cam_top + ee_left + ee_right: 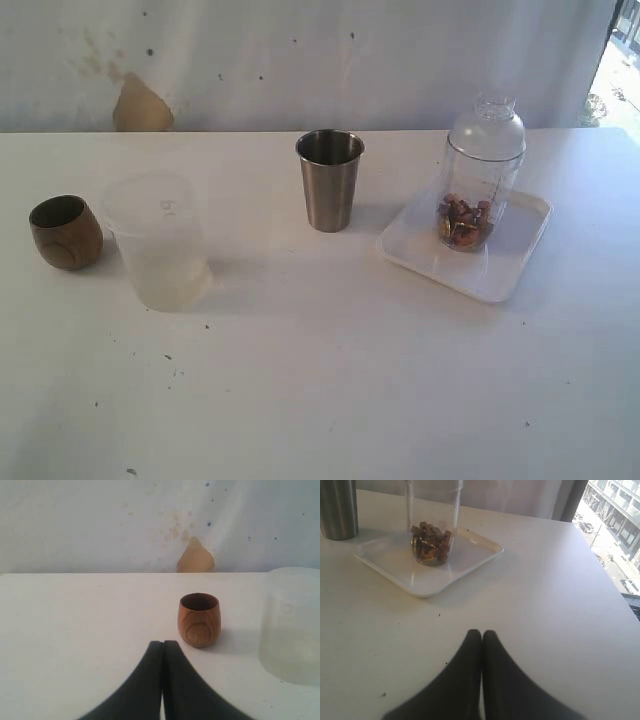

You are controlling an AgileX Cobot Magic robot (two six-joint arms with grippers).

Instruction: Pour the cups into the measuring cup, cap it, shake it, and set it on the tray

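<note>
The counter (320, 400) is carrying everything, and no arm is showing in the exterior view. On its right side the tray (510, 268) is lying flat, turned corner-on. The frosted cup (157, 240) is standing on the left, and whether anything is left in it cannot be told. The measuring cup (478, 180) is standing upright on the tray, toward its far side, with its long axis vertical. A clear domed cap (487, 125) is sitting on it, and brown pieces (463, 222) are lying heaped in its base. The steel cup (329, 180) is standing upright just left of the tray, apart from it. The wooden cup (65, 232) is sitting at the far left, just beside the frosted cup.

Both pairs of jaws are pressed together and holding nothing. The right jaws are hovering over bare counter on the near side of the tray, with the measuring cup lying ahead of them and well apart. The left jaws are pointing at the wooden cup, near it but not touching.

The task is looking finished, since the capped cup is resting on the tray. Should it need any further handling, the right arm is the nearer one. It would be reaching forward to a tall upright cup, so a grip across its side would suit.
</note>
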